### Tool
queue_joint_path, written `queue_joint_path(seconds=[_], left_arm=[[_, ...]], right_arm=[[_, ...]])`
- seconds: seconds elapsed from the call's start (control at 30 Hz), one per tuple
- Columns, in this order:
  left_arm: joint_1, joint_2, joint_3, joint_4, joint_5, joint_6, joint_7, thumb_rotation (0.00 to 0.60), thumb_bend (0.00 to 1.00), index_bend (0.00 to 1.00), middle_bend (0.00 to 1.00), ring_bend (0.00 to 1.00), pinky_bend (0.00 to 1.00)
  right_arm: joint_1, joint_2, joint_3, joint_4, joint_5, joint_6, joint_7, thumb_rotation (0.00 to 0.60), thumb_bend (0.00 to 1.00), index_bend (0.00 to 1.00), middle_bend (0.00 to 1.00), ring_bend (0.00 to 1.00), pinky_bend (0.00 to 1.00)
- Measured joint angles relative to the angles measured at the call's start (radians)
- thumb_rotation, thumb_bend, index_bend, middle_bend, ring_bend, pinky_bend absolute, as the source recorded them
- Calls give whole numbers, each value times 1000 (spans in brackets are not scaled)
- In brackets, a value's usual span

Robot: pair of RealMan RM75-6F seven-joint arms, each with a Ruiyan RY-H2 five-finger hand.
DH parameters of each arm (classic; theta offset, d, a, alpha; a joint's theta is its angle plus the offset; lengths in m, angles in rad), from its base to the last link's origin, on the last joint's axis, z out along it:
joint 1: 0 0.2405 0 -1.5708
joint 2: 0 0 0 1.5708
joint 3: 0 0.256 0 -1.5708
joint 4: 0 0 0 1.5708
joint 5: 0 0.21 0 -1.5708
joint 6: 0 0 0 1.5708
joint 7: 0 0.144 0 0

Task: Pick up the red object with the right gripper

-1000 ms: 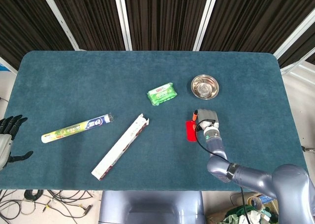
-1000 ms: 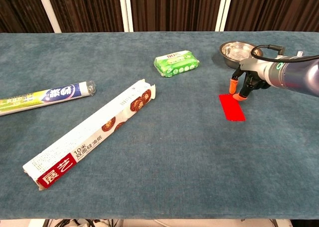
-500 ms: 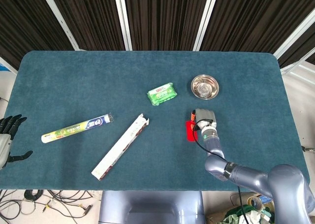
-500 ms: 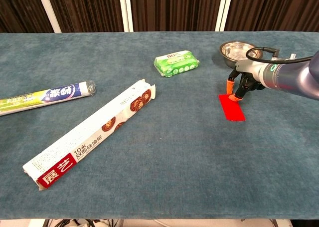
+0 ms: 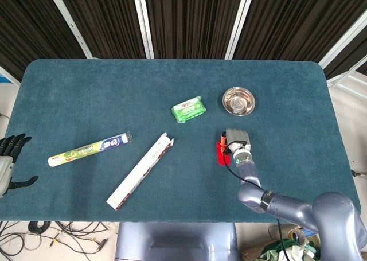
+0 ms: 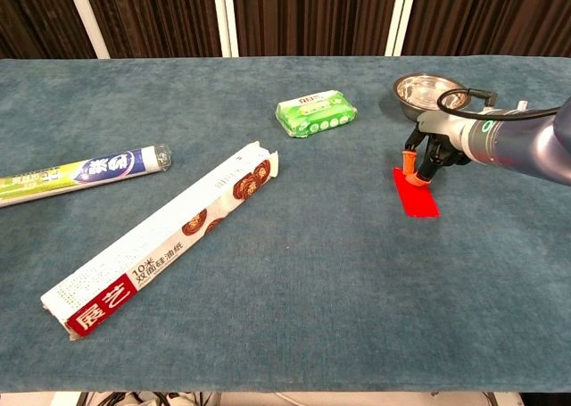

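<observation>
fingers [image 6: 413, 168] on red object [image 6: 417, 195] far edge; left hand [image 5: 7, 160] open

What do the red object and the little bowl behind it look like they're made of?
The red object looks like a thin, flat card or plastic sheet with a matte finish: it lies flush on the cloth with no visible thickness, though which material is unclear. The bowl looks like polished metal, probably stainless steel, given its silvery shine and bright reflections. The right hand has its fingers at the red object's far edge.
</observation>
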Motion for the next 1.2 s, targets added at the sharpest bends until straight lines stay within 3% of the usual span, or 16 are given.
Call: queue_joint_path(seconds=[0.47, 0.7, 0.93, 1.2], left_arm=[[0, 4, 0, -3, -3, -6, -9, 600, 148, 108, 53, 4, 31], [-1, 6, 0, -8, -6, -10, -4, 600, 148, 108, 52, 5, 31], [-1, 9, 1, -12, -11, -13, 0, 600, 148, 108, 50, 5, 31], [-1, 10, -1, -14, -14, -14, -3, 600, 148, 109, 50, 5, 31]], right_arm=[[-17, -42, 7, 57, -80, 16, 40, 600, 351, 631, 1000, 1000, 1000], [-28, -55, 18, 77, -100, 17, 52, 600, 439, 685, 1000, 1000, 1000], [-39, -36, 23, 49, -109, 4, 53, 600, 524, 727, 1000, 1000, 1000], [-53, -6, 26, -21, -148, 14, 72, 600, 542, 741, 1000, 1000, 1000]])
